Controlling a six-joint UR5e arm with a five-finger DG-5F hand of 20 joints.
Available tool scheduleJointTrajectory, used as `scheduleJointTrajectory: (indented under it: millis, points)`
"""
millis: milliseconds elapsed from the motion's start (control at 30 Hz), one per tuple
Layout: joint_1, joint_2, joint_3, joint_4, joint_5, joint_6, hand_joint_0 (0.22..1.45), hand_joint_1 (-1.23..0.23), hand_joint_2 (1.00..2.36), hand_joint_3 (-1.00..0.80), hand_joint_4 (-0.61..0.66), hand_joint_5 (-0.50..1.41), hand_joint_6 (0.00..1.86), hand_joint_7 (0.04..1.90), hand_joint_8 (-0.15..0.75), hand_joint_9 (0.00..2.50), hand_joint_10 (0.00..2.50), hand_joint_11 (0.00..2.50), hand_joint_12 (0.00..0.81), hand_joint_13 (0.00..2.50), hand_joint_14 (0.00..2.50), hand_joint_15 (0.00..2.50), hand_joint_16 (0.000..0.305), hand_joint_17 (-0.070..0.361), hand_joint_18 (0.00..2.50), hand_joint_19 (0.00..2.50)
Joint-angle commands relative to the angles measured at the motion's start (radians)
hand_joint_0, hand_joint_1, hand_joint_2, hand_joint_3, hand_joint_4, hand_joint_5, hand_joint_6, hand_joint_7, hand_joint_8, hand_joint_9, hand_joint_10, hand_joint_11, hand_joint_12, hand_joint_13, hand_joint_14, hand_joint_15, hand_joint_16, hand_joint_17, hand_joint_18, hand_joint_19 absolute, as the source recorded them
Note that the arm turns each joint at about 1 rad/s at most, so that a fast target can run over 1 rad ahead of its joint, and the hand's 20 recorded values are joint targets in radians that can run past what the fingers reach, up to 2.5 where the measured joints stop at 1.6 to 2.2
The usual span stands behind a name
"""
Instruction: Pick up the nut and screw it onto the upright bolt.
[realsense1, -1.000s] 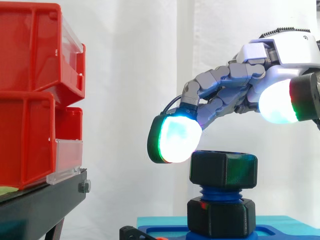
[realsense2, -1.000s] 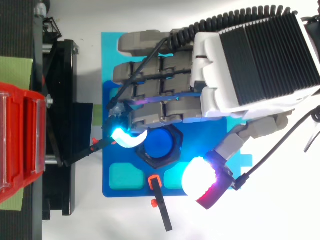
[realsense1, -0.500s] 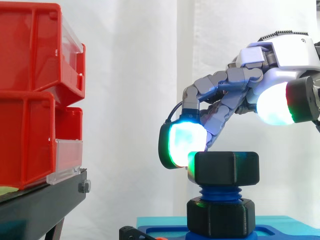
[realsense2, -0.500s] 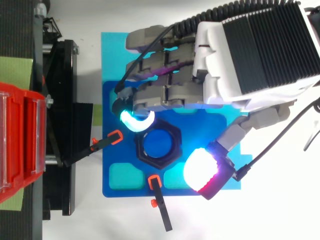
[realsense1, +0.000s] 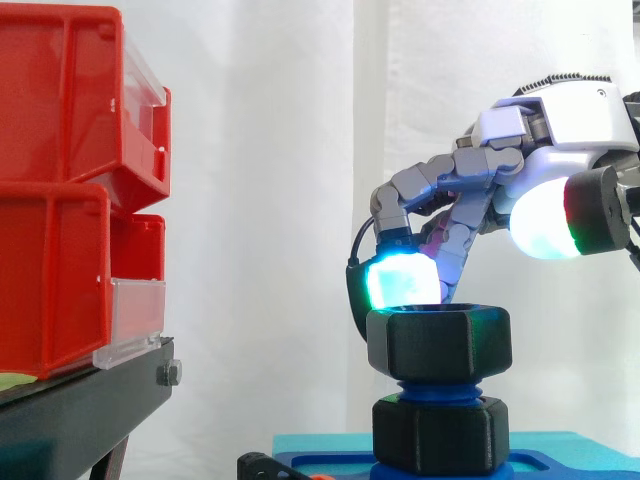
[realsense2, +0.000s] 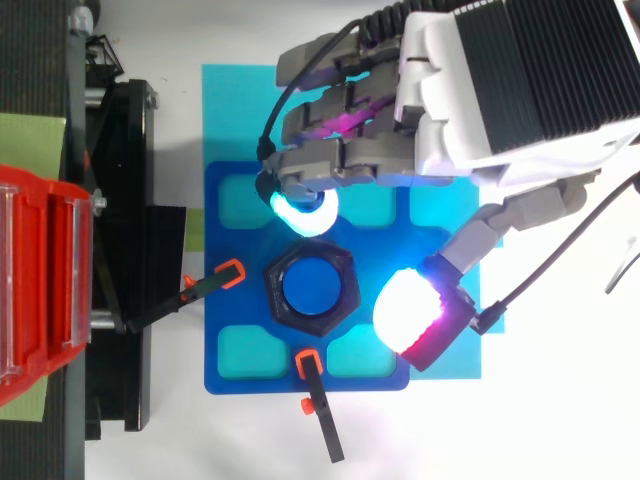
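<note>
hand (realsense2: 350, 165), one bolt (realsense2: 311, 288), two nuts (realsense1: 438, 343) (realsense1: 440, 433)

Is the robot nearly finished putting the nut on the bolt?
Done: the nut already sits on top of the blue bolt. In hand: the hand is right beside the nut, probably for twisting. Left: blue threads show under it, so it likely needs more turns down.

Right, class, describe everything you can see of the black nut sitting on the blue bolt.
The nut is black, six-sided and matt like plastic, with a round hole showing the top of the blue bolt. It sits roughly level on the upright thread, above a second black hex piece, with thread visible between. The hand has curled fingers by its rim; from above a small gap separates them.
</note>
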Motion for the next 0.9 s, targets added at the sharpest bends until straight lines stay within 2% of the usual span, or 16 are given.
scheduleJointTrajectory:
  millis: [0, 167, 267, 400, 467, 600, 667, 767, 867]
  points:
    - [-0.004, 0.0, 0.0, -0.001, -0.005, 0.0, 0.52, -0.39, 1.0, -0.5, 0.23, 0.04, 0.5, 1.32, 0.286, 1.02, 0.0, 0.0, 0.358, 0.78, 0.0, 0.0, 0.05, 0.112, 0.52, 0.0]
    - [-0.009, 0.0, 0.0, -0.001, -0.005, 0.0, 0.52, -0.41, 1.0, -0.5, 0.12, 0.08, 0.5, 1.41, 0.206, 1.33, 0.0, 0.0, 0.31, 0.95, 0.0, 0.0, 0.045, 0.1, 0.69, 0.0]
    - [-0.012, 0.0, 0.0, 0.004, -0.007, 0.0, 0.52, -0.42, 1.0, -0.5, 0.1, 0.09, 0.5, 1.42, 0.164, 1.43, 0.0, 0.0, 0.292, 0.98, 0.0, 0.0, 0.043, 0.098, 0.76, 0.0]
    - [-0.012, 0.0, 0.0, 0.004, -0.01, 0.0, 0.52, -0.42, 1.0, -0.5, 0.14, 0.08, 0.5, 1.39, 0.194, 1.41, 0.0, 0.0, 0.3, 0.97, 0.0, 0.0, 0.044, 0.099, 0.75, 0.0]
    - [-0.014, 0.0, 0.0, 0.005, -0.012, 0.0, 0.51, -0.41, 1.0, -0.5, 0.32, -0.01, 0.51, 1.06, 0.297, 1.24, 0.0, 0.0, 0.36, 0.87, 0.0, 0.0, 0.051, 0.114, 0.66, 0.0]
    - [-0.017, 0.0, 0.008, 0.014, -0.024, 0.0, 0.51, -0.41, 1.0, -0.5, 0.32, -0.07, 0.5, 0.89, 0.315, 1.11, 0.0, 0.0, 0.382, 0.8, 0.0, 0.0, 0.056, 0.126, 0.6, 0.0]
    - [-0.021, 0.0, 0.015, 0.016, -0.044, 0.0, 0.5, -0.41, 1.0, -0.5, 0.28, -0.09, 0.5, 0.78, 0.301, 1.0, 0.0, 0.0, 0.38, 0.78, 0.0, 0.0, 0.058, 0.13, 0.57, 0.0]
    - [-0.034, 0.0, 0.023, 0.042, -0.107, -0.002, 0.5, -0.42, 1.0, -0.5, 0.27, -0.12, 0.5, 0.67, 0.3, 0.94, 0.0, 0.0, 0.378, 0.75, 0.0, 0.0, 0.06, 0.134, 0.53, 0.0]
    - [-0.038, 0.0, 0.023, 0.059, -0.128, -0.002, 0.49, -0.42, 1.0, -0.5, 0.24, -0.14, 0.5, 0.61, 0.294, 0.88, 0.0, 0.0, 0.379, 0.71, 0.0, 0.0, 0.061, 0.138, 0.5, 0.0]
